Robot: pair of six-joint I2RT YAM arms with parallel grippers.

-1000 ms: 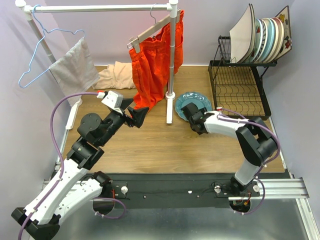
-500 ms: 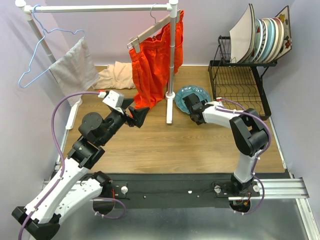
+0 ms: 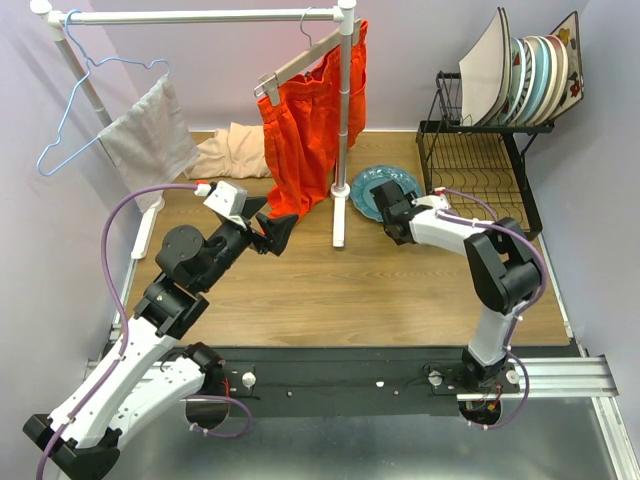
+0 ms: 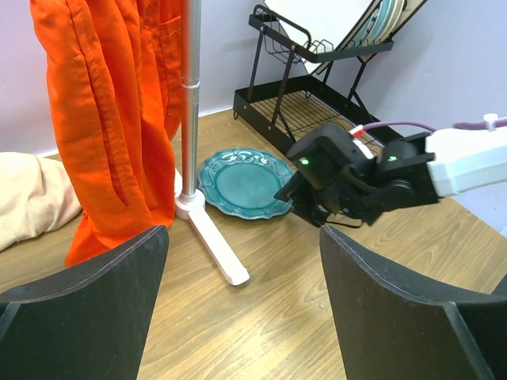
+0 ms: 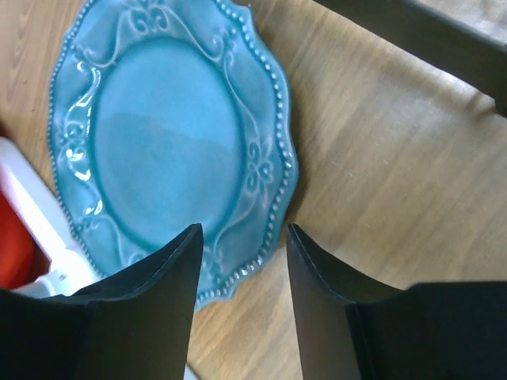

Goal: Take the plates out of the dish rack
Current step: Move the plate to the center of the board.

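From above, I am hovering my right gripper [image 3: 388, 197] over the near rim of the teal plate [image 3: 368, 190], which is lying flat on the table [image 3: 330, 290] toward its far right, between the foot of the clothes rail [image 3: 345, 120] and the dish rack [image 3: 478, 170] in the far right corner. The other plates [image 3: 530, 75] are leaning upright in the rack's upper shelf. My left gripper [image 3: 278, 232] is hanging mid-table beside the orange garment [image 3: 305, 110].

Through my left wrist camera, my left fingers [image 4: 87, 293] are standing wide apart with nothing between them, and the teal plate is resting just beside the rail's foot.

Through my right wrist camera, my right fingers [image 5: 150, 309] are parted, with the plate's beaded rim showing in the gap; I am clamping nothing.

I am judging this plate as still to be gripped and this step as unfinished. The next move is calling for pinching this plate by its rim.
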